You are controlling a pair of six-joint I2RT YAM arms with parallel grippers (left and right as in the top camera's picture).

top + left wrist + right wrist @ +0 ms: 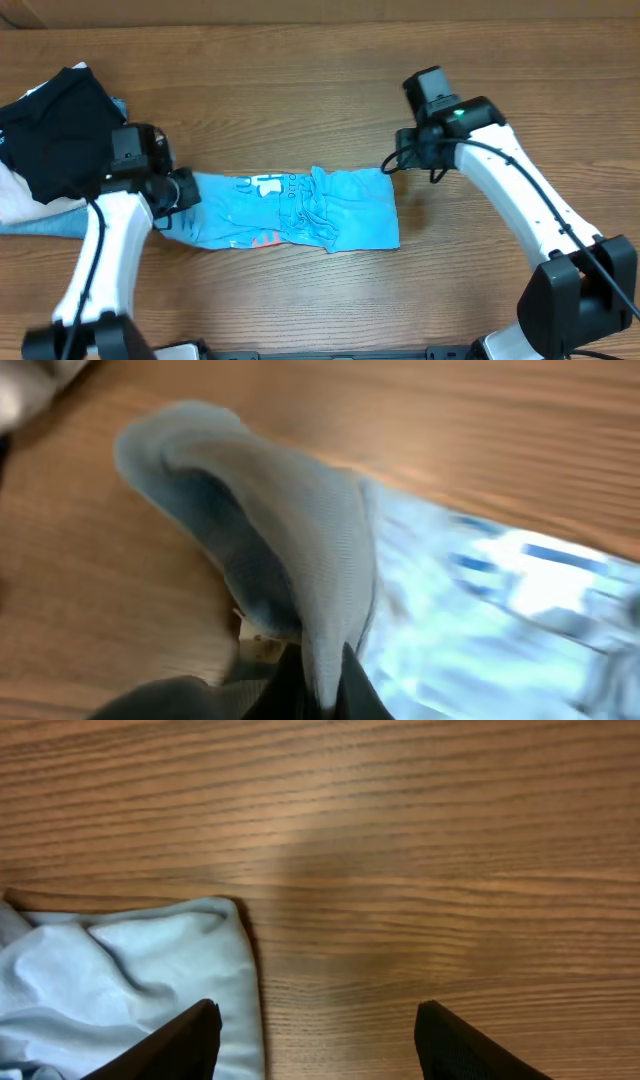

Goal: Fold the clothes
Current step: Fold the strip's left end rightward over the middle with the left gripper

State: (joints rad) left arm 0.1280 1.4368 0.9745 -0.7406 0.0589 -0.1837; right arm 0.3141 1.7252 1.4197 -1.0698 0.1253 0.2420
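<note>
Left gripper (318, 678) clamps the left edge of the blue T-shirt (310, 212), raised off the table (300, 90); right gripper (316, 1038) hangs, jaws apart, beside its far right corner.

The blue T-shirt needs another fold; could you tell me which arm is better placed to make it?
Left, probably. The left gripper is shut on one end of the T-shirt, cloth lifted, ready to carry it over. The right gripper hangs open at the opposite edge, holding nothing.
</note>
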